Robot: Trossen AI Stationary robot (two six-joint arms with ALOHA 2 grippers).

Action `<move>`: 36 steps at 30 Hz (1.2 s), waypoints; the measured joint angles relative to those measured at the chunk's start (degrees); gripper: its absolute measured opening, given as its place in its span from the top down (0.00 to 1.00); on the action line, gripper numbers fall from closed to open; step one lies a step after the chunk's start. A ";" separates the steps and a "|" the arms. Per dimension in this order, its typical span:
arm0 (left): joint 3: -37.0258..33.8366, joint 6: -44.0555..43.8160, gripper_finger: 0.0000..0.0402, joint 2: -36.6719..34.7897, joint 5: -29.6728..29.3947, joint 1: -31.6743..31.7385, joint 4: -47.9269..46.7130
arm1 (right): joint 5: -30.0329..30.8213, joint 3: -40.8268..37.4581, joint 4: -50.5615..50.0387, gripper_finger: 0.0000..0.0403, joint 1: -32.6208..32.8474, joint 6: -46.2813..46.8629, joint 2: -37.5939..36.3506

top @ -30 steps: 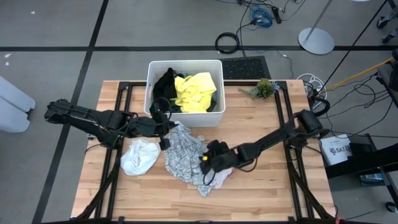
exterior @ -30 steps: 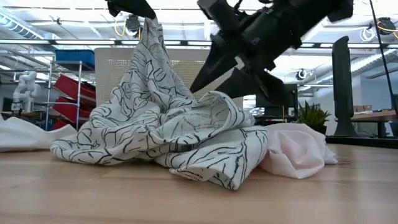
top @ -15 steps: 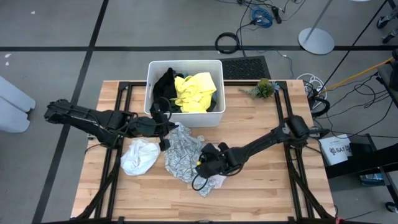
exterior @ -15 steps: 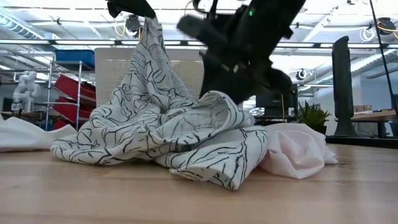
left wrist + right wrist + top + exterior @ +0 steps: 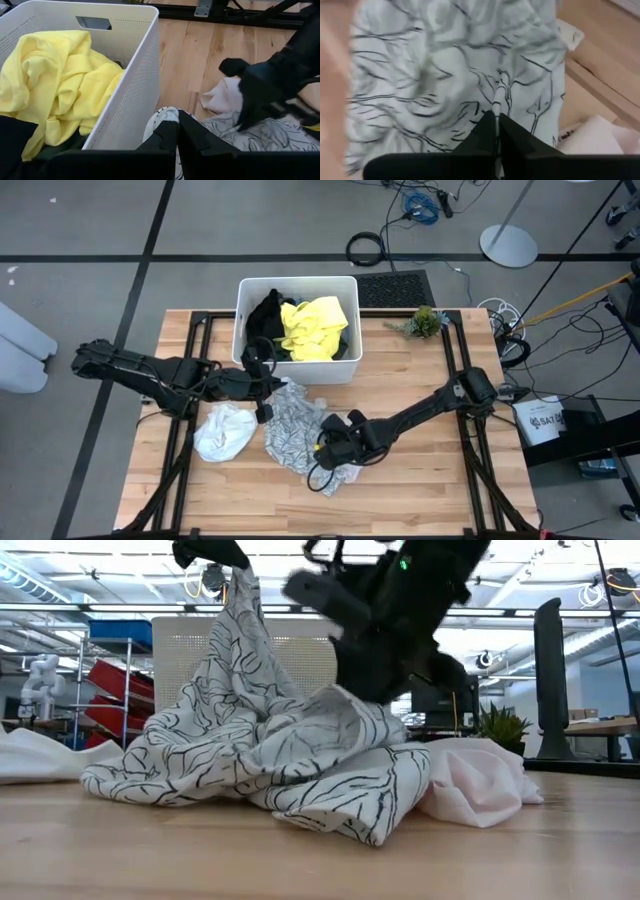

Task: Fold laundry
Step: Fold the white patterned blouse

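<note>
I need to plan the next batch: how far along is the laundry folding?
Nothing looks folded. Both grippers, left gripper and right gripper, are shut on the crumpled grey-white line-patterned cloth. The white cloth and the yellow garment in the white plastic tub remain.

bright even overhead light, blurred wrist close-up

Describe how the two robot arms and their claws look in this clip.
Both arms are dark, nearly black, built from chunky jointed segments. The left claw and right claw each end in two flat, tapering black fingers. In the low view a small green light glows on the right arm, with thin cables looping off it. No markings are readable on either arm.
</note>
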 joint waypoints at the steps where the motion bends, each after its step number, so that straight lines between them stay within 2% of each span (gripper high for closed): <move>1: 0.00 0.00 0.98 0.00 -0.01 0.00 -0.24 | -0.40 1.34 -1.14 0.99 0.21 -1.01 -0.06; 4: 0.00 0.00 0.98 0.00 -0.01 0.00 -1.36 | -0.25 7.06 -5.46 1.00 1.27 -4.39 -1.52; 9: -0.04 -0.04 0.98 0.00 0.02 0.00 -2.18 | 4.47 19.69 -14.43 1.00 4.93 -12.36 -4.17; 15: -0.04 -1.11 0.98 0.00 0.75 0.00 -2.37 | 9.51 34.72 -19.74 1.00 10.68 -21.97 -4.75; 20: -0.04 -1.55 0.98 0.00 1.11 0.00 -2.31 | 11.55 43.23 -24.75 1.00 15.01 -24.62 -4.83; 23: -0.04 -2.53 0.98 0.00 1.77 0.00 -2.30 | 11.42 46.12 -29.55 1.00 16.93 -22.00 -4.92; 25: -0.04 -4.38 0.98 0.00 4.36 0.00 -2.05 | 10.79 47.02 -34.33 1.00 18.20 -18.12 -4.90; 29: -0.04 -4.94 0.98 0.00 10.58 -0.17 -0.40 | 6.61 47.16 -46.01 1.00 20.45 -5.61 -4.83; 33: -0.07 -5.78 0.98 0.00 11.86 -0.22 1.37 | 4.61 47.14 -59.25 1.00 23.11 10.42 -4.81; 36: -0.07 -6.04 0.98 0.00 14.45 -0.22 2.23 | 3.98 45.81 -58.25 1.00 25.03 12.45 -5.18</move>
